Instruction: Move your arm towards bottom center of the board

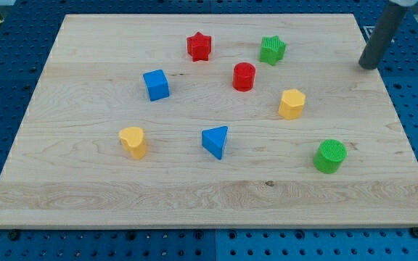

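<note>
My tip [369, 67] at board [64, 188] right edge, near view's top, touching no block. Nearest: green star [272, 50], yellow hexagonal block [292, 104], green cylinder [330, 156]. Blue triangular block [215, 141] sits nearest bottom centre.

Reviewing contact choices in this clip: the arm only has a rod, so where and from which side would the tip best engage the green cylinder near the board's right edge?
No grip is possible, only a push. My tip sits at the view's upper right, apart from every block. The green cylinder stands upright, so I would probably meet its curved wall centrally from the view's top right. That sends it toward the board's bottom centre; off-centre contact would likely let it slip aside.
</note>
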Robot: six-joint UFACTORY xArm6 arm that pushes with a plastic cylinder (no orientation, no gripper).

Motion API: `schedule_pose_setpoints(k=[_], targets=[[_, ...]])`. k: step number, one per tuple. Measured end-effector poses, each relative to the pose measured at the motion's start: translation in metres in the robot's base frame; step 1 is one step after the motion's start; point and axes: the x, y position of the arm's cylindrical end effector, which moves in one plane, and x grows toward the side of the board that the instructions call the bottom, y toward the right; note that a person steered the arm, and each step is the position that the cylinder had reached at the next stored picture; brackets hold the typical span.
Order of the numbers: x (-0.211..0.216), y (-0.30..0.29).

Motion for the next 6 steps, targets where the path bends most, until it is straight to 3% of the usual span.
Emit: schedule_pose_setpoints(k=[5,6], targets=[[0.196,-0.036],[0.235,-0.069]])
